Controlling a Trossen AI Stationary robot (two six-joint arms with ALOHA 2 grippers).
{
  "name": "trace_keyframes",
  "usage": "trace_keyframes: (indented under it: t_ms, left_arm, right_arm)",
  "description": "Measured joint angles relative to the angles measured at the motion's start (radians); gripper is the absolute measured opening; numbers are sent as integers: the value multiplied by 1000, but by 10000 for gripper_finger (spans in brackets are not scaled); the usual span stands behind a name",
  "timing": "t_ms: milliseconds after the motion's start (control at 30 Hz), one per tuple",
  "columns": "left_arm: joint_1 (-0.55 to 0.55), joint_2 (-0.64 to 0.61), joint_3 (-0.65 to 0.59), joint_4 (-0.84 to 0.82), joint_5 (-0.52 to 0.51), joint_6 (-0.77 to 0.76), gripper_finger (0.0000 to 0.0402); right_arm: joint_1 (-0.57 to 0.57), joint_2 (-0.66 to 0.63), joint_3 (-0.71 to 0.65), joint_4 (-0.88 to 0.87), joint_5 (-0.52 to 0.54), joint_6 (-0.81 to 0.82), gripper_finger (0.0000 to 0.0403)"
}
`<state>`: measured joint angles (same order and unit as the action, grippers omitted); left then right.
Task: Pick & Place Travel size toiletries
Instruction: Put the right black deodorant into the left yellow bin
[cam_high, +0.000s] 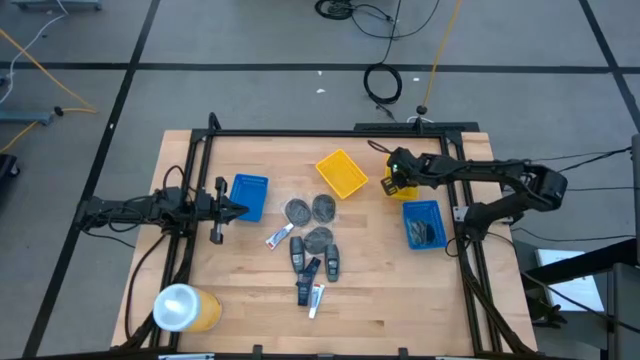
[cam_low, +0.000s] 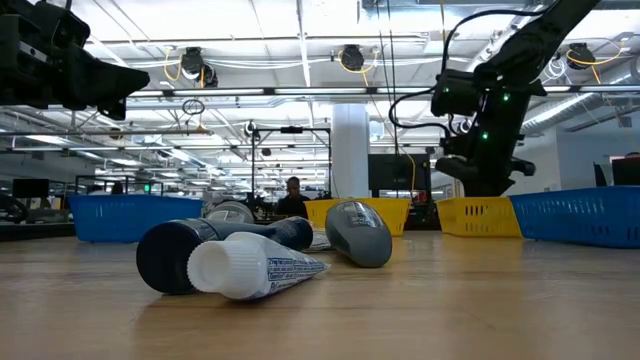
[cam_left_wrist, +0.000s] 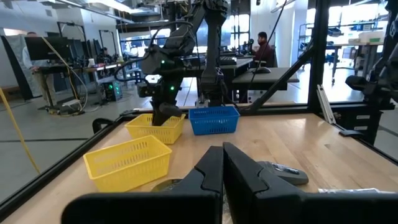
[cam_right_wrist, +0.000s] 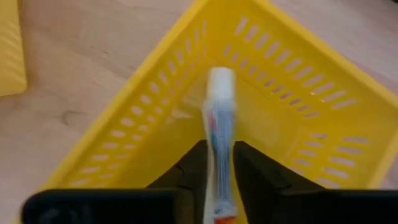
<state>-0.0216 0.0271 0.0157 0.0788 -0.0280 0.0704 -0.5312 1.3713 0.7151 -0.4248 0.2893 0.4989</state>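
Placing step: the right gripper (cam_right_wrist: 219, 163), at the table's 2 o'clock, clamps a white tube (cam_right_wrist: 219, 134) over the yellow tray (cam_right_wrist: 298, 93) — release next — while the left gripper (cam_high: 238, 208) waits closed at 9 o'clock.

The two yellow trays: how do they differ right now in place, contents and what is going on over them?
The yellow tray at the table's middle looks empty; the yellow tray at the right is being served: the right pincer, shut on a white-capped tube, hangs over it. The middle one lies free of both arms; the right one sits mostly under the right arm, beside a blue tray. Both are slotted yellow plastic.
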Motion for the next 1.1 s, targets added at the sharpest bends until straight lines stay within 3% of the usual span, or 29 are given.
trace_keyframes:
  t_ms: [300,567,733,867,933,967,1100]
  left_arm:
    - [0,0,0,0,0,0,10]
    - [0,0,0,0,0,0,10]
    - [0,0,0,0,0,0,10]
    - [0,0,0,1,0,0,10]
    - [0,0,0,0,0,0,10]
    - [0,0,0,1,-1,0,10]
    - [0,0,0,0,0,0,10]
  right_arm:
    - [22,-125,0,12,-4,-66,185]
    - [273,-232,0,111,-56,-139,193]
    - [486,-164,-33,398,-228,-327,186]
    - [641,-49,-157,913,-426,-457,186]
    - [696,27,-196,1175,-371,-437,186]
    - [718,51,-197,1225,-314,-415,188]
    - [791,105,-132,1130,-102,-390,213]
